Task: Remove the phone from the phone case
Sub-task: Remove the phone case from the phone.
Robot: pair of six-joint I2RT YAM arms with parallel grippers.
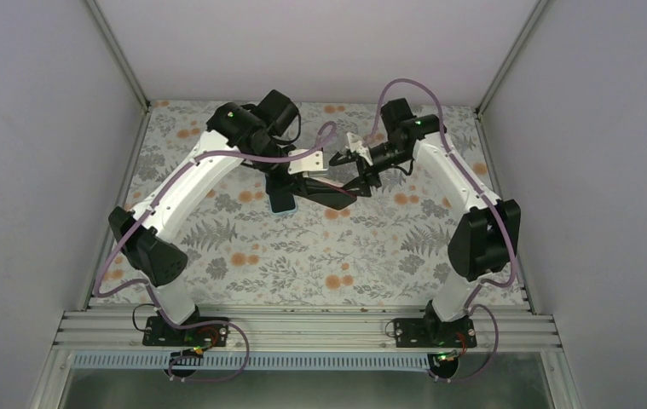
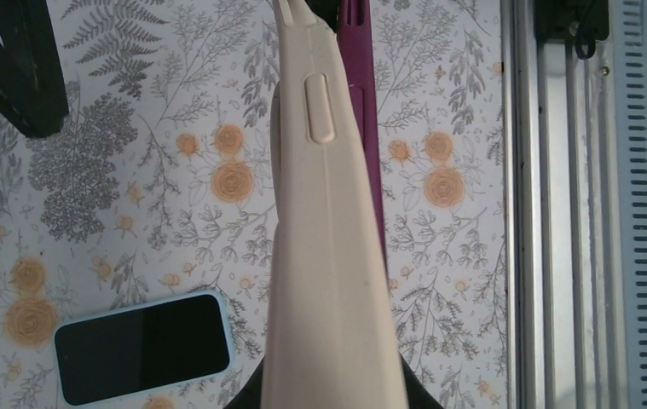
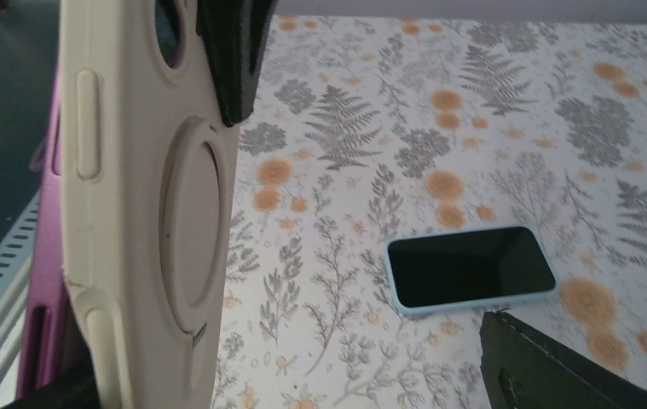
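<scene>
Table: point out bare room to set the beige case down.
Free: the table between left arm and right arm, from the blue phone to the near rail. Crowded: centre back, where left gripper and right gripper meet at the beige case.

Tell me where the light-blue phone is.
The light-blue phone lies flat, screen up, on the floral tablecloth, lower left of the raised beige case in the left wrist view.

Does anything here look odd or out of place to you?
The beige case hangs on edge in mid-air, with a purple phone showing along one side, apparently partly out. A blue-rimmed phone lies flat on the table, screen up. Nothing looks damaged.
</scene>
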